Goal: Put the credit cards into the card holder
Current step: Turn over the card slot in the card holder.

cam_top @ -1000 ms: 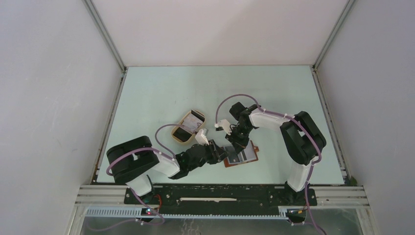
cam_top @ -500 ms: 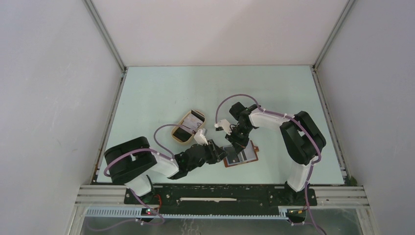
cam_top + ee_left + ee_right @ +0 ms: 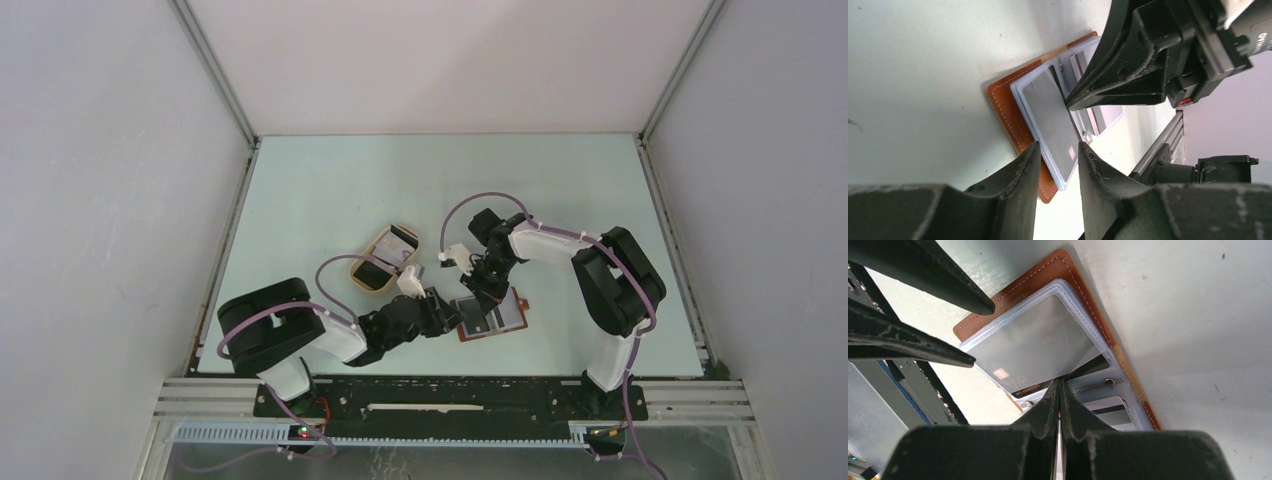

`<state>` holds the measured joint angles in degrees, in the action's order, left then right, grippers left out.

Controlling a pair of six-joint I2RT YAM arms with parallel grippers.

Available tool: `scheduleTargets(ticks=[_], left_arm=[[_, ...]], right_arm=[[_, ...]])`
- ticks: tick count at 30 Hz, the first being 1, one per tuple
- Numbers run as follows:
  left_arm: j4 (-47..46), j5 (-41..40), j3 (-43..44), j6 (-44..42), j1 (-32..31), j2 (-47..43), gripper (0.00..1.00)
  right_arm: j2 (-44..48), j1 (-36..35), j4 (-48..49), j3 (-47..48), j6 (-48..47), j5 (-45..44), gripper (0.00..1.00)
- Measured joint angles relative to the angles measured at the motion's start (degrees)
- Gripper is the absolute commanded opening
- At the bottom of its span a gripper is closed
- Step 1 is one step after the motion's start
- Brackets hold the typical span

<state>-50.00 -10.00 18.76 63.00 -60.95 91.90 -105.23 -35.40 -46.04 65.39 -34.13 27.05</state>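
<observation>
Skidding threatens: clenched right jaws press a dark credit card (image 3: 1088,367) into the reddish-brown leather card holder (image 3: 1048,270). Left jaws gape, gripping nothing.

1x card holder (image 3: 497,318), 1x tray (image 3: 378,240)

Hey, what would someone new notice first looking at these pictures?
The open reddish-brown card holder lies near the table's front middle, a grey card showing inside. Both arms meet over it: the right tool, shut, points its tips at the middle fold, and the left tool, jaws apart, sits at its edge.
</observation>
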Motion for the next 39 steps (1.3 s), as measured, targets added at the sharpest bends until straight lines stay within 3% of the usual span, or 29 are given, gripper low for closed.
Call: scheduleTargets(ticks=[39], left_arm=[[-0.1,1.4,0.1,0.0,0.0,1.5,0.31]], right_arm=[[0.0,0.0,0.0,0.0,0.0,0.0,0.07]])
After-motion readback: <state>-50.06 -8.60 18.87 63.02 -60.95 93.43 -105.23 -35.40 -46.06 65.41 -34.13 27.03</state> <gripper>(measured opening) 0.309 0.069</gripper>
